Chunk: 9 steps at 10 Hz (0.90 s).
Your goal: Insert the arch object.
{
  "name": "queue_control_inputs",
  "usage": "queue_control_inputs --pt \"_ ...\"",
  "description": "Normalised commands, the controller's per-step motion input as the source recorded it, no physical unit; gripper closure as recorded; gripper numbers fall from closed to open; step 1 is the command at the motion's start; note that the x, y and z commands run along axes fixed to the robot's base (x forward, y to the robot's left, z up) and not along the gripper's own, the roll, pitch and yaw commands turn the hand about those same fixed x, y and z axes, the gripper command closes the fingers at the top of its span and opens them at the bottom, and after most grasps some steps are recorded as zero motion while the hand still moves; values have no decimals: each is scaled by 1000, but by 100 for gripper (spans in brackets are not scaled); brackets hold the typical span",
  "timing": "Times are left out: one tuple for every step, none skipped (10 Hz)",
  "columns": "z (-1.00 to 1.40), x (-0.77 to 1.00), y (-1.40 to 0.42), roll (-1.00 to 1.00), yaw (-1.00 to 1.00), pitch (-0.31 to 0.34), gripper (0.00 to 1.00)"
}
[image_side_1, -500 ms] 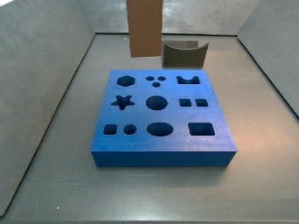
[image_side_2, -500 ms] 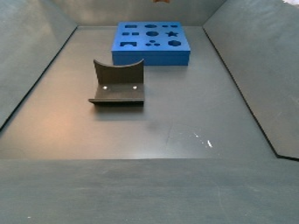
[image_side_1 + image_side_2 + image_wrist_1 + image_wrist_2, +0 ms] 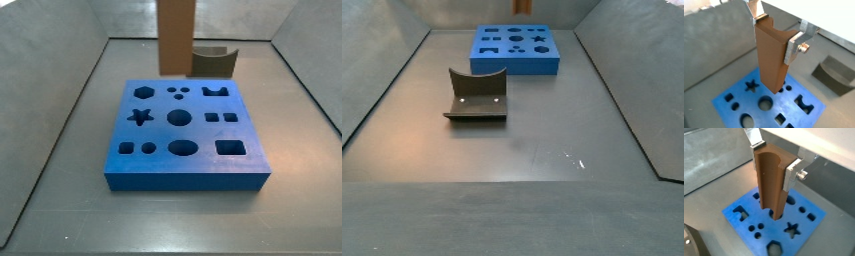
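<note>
Overhead, end effector (image 3: 777, 31) clamped on upright arch (image 3: 771, 60), hanging above blue board (image 3: 807, 119); fixture (image 3: 477, 93) well apart on bench (image 3: 543, 150).

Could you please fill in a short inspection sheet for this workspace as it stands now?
Surface: grey floor with grey walls; faint scuffs, otherwise bare.
Job's things: the arch object, orange-brown, upright in the gripper, above the blue board and not yet in a hole. The board's cut-outs all look unfilled.
Clutter: nothing seen.
Gripper: gripper over the board, silver fingers closed on the upper part of the arch object.
Fixture: dark bracket on its base plate, standing apart from the board.
Cables: nothing seen.
Surroundings: only the enclosure walls visible.
</note>
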Motion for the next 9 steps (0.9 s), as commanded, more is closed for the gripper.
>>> queue_control_inputs --pt "-417 1000 291 34 -191 0 100" --pt "-277 1000 280 13 -146 97 100" --pt "-106 1000 169 83 0 190 100" --pt "-60 1000 100 239 120 194 100" --pt "-123 1000 89 280 123 140 100" --pt "-143 1000 63 329 89 144 100" --pt "-214 1000 134 247 97 116 100" --pt "-234 1000 163 191 137 101 100" --pt "-366 1000 91 141 60 60 100"
